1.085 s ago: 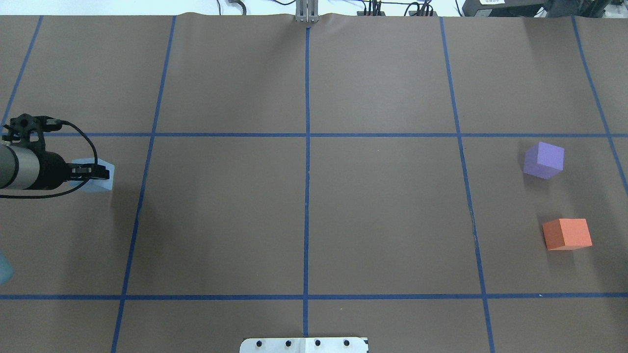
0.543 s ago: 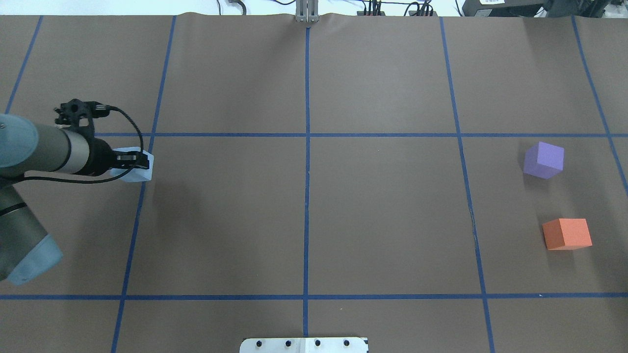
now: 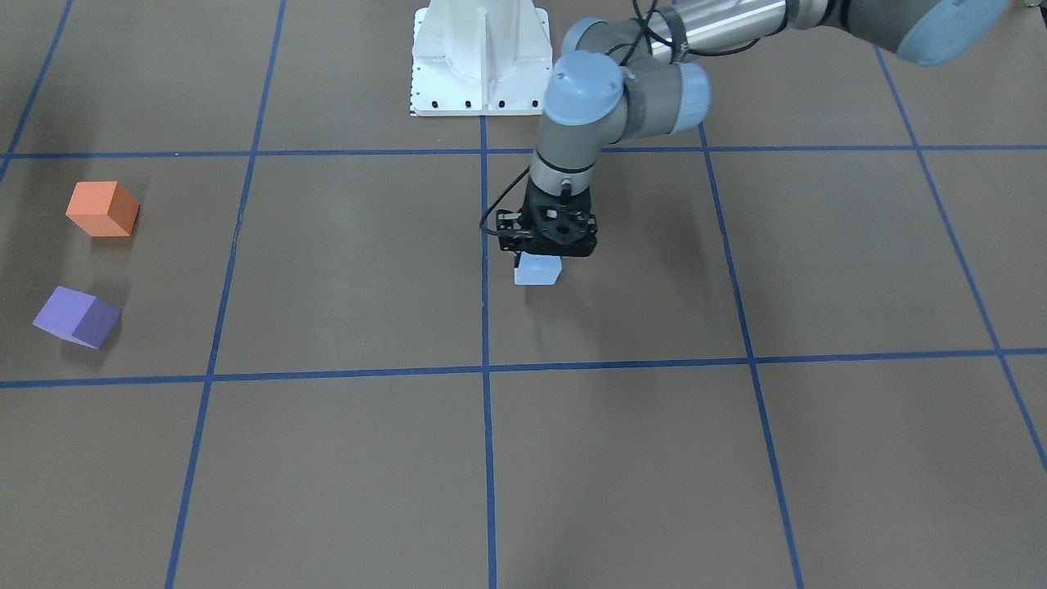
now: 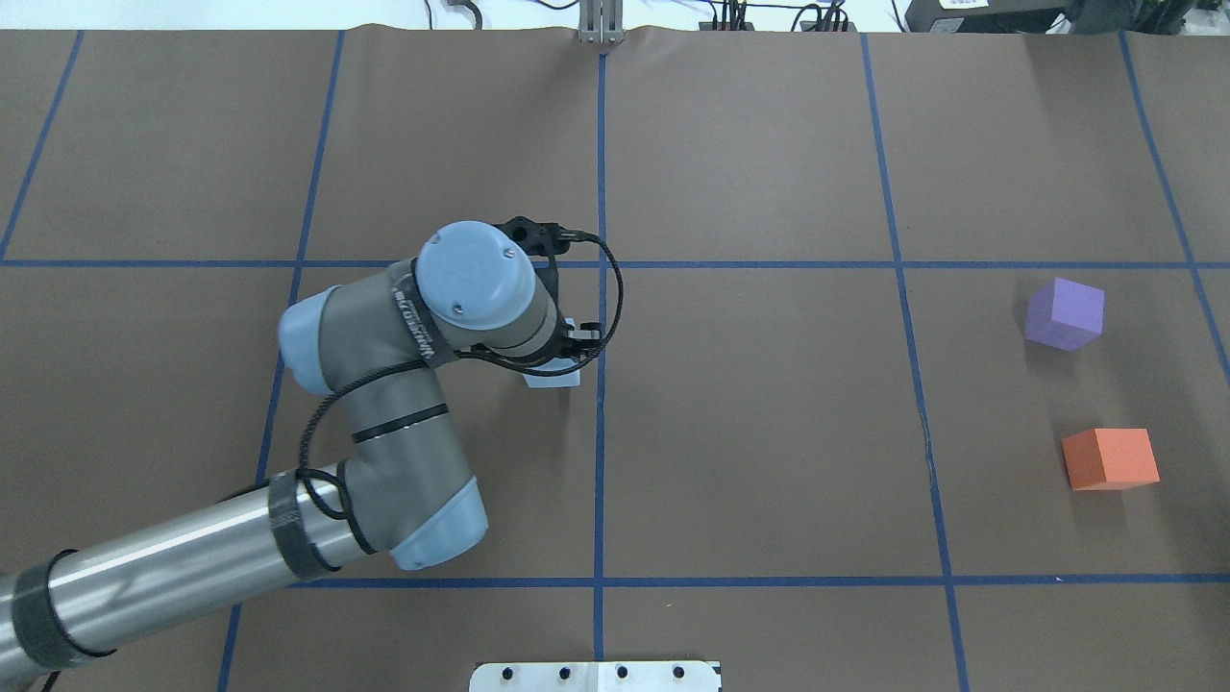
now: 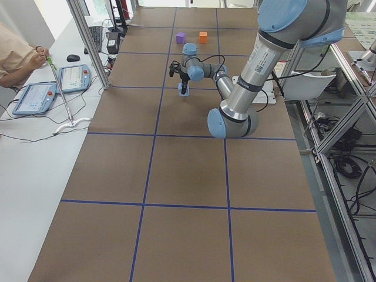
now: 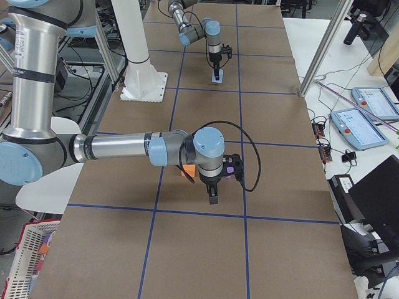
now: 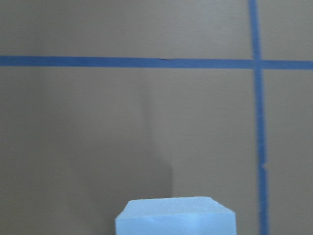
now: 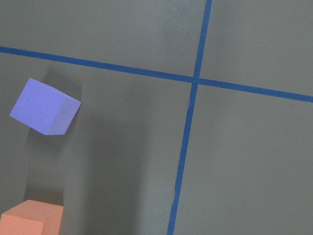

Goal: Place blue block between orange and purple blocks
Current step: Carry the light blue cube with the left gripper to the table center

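Left gripper [image 3: 539, 262] clamped on blue block [image 3: 537, 272], frame centre, front view. Orange block [image 3: 101, 209], purple block [image 3: 75, 317] far left, narrow gap. Risk: off-centre lowering nudges either block. Right gripper [image 6: 213, 198] state: cannot tell.

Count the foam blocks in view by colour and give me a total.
Light blue foam cube: 1
Purple foam cube: 1
Orange foam cube: 1
Total: 3
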You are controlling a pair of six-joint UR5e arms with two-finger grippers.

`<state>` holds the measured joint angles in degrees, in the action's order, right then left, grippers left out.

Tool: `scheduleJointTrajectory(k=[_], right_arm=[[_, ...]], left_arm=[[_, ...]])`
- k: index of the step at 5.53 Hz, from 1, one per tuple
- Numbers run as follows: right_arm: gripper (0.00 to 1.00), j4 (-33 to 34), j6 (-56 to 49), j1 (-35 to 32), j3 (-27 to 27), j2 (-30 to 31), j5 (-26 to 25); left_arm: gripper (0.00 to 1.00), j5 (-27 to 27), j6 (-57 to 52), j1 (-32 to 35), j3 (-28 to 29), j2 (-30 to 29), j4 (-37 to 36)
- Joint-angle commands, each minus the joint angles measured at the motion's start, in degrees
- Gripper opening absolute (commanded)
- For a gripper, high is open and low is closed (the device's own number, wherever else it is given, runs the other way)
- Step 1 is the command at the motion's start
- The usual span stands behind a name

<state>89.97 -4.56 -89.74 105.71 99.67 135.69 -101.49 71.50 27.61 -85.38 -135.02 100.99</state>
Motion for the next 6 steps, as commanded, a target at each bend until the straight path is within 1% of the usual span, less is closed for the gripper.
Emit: scheduleJointTrajectory(k=[1, 2, 3, 4, 5, 6], right_arm=[[1.00, -1.7, 0.2, 0.0, -0.1, 0.1, 0.0], [1.00, -3.0, 0.4, 0.0, -0.5, 0.2, 0.9], [1.00, -3.8, 0.3, -0.1, 0.5, -0.7, 2.5], [1.00, -4.6, 0.2, -0.1, 3.6, -2.1, 2.7], [1.00, -4.7, 1.6, -0.1, 7.6, -3.2, 3.3], [1.00, -6.5, 8.6, 1.7, 9.1, -5.5, 5.8]], left_arm=[[0.20, 1.3, 0.2, -1.6, 6.0, -5.1, 0.3], [0.76, 1.9, 0.1, -1.7, 6.1, -4.9, 0.3], [0.99, 4.9, 0.0, -1.9, 5.5, -5.0, 0.2], [0.99, 4.3, -0.5, -0.1, 1.1, -4.6, -0.3], [0.95, 0.3, -4.8, 4.3, -2.5, -1.8, -0.4], [0.80, -5.2, -13.4, 9.9, -5.7, 2.5, -1.6]])
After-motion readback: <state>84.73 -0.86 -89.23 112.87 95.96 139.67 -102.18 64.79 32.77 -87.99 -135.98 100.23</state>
